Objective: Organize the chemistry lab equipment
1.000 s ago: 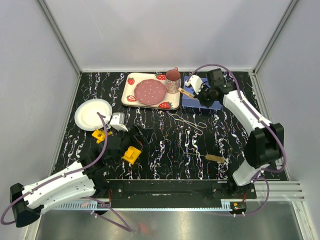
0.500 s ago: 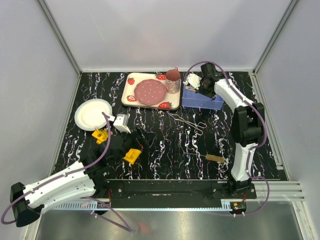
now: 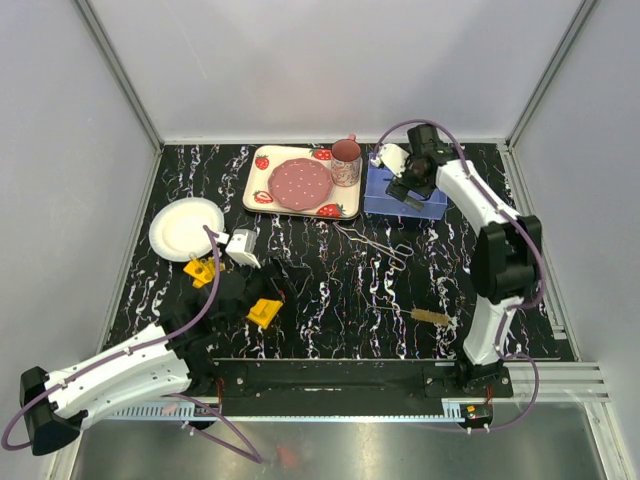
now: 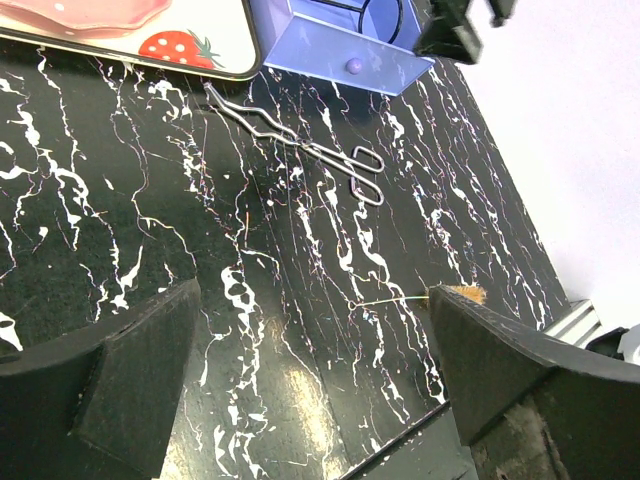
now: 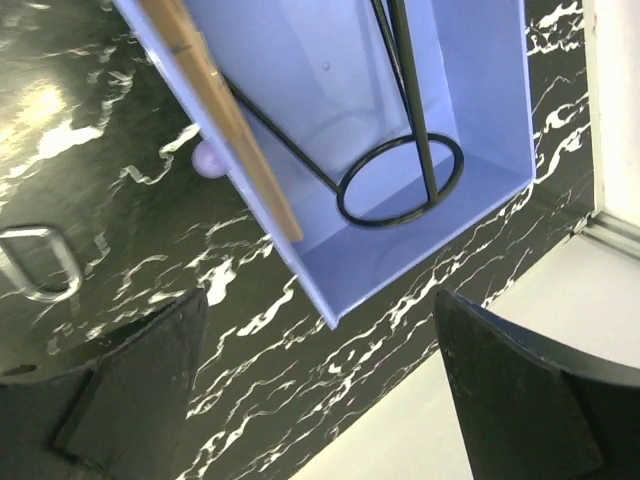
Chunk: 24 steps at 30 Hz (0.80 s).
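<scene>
Right tool point(image 5: 320, 390) spread, empty, over lavender plastic box point(image 5: 300, 70). Slim wooden stick point(image 5: 222, 115) lies along one wall, flat inside. A finger bump is unlikely to flip it onto the black marbled worktop point(image 4: 150, 250). Left tool point(image 4: 320, 370) spread, empty.

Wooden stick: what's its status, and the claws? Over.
Left claw open, empty. Right claw open over blue box. Stick along box's front wall, ungripped. Tongs, brush loose on table.
</scene>
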Each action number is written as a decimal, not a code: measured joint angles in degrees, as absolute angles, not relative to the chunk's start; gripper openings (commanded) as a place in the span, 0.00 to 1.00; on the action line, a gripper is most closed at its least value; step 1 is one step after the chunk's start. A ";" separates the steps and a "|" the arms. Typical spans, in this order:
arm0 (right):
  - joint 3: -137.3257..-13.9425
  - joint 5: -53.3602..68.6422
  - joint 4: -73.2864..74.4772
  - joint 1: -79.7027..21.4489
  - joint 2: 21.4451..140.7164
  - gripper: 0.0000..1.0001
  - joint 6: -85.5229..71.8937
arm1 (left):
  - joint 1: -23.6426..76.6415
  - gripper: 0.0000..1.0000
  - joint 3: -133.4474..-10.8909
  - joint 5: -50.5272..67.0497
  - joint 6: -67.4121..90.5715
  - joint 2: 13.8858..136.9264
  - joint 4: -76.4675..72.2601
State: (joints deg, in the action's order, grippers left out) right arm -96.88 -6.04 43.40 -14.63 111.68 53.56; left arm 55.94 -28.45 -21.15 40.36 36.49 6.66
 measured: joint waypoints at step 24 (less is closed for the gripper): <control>-41.98 38.09 55.51 -14.70 63.20 0.95 64.55 | 55.90 0.99 -26.85 -18.37 41.36 40.66 4.34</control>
